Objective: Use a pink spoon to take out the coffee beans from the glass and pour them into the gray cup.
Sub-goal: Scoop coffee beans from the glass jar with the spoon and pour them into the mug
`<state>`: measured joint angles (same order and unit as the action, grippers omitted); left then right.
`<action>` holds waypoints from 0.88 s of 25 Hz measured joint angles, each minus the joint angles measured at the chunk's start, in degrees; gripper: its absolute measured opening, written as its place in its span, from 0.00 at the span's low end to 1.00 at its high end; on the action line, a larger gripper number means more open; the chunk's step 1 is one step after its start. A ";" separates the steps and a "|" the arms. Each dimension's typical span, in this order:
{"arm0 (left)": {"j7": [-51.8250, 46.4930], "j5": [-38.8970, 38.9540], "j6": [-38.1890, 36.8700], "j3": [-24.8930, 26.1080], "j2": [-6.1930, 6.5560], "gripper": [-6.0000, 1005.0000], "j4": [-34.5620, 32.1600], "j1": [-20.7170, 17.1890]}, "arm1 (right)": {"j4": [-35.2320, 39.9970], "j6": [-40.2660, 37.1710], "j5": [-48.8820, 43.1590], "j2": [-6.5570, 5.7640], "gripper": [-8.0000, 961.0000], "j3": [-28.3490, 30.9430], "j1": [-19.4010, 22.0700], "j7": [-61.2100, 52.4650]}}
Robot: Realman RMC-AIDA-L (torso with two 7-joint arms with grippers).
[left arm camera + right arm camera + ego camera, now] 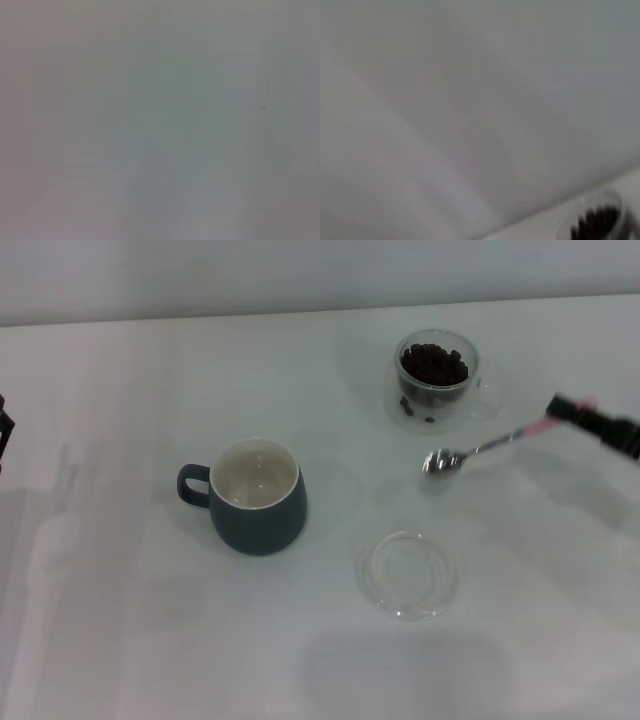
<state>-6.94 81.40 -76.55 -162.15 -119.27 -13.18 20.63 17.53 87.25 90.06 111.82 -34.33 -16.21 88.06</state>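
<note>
My right gripper (pixel 562 410) comes in from the right edge of the head view, its jaws clenched on the pale pink handle of the small metal-bowled pink spoon (pixel 480 448). The spoon slants down with its bowl hovering just short of the clear double-walled glass (pixel 438 380), which holds the heap of dark coffee beans (pixel 434 364). The bowl looks empty, so I judge the scooping step is only starting: next I must lift the bowl over the glass rim and dip it into the beans.

The rounded blue-gray ceramic cup (pixel 256 500) stands well apart to the left, inside bare. A flat clear round glass dish (pixel 408 573) lies near the path between them; the white counter (pixel 100 620) is otherwise roomy. My left gripper (pixel 4 430) sits parked at the left edge; I cannot tell its jaws.
</note>
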 joint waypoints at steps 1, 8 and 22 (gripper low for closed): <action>0.00 0.06 -0.05 0.00 0.00 0.82 0.00 -0.04 | 0.88 0.03 0.08 -0.36 0.17 0.47 -0.74 0.00; 0.00 0.60 0.03 -0.01 0.00 0.82 0.00 -0.24 | 10.13 -3.19 0.19 -0.43 0.17 4.86 -8.18 3.42; -0.15 0.70 0.26 -0.01 0.00 0.82 0.00 -0.25 | 12.89 -16.29 -2.10 2.05 0.17 -0.89 -12.15 14.01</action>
<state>-7.09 82.10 -76.29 -162.16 -119.27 -13.18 20.37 30.42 70.96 87.96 113.87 -35.22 -28.36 102.07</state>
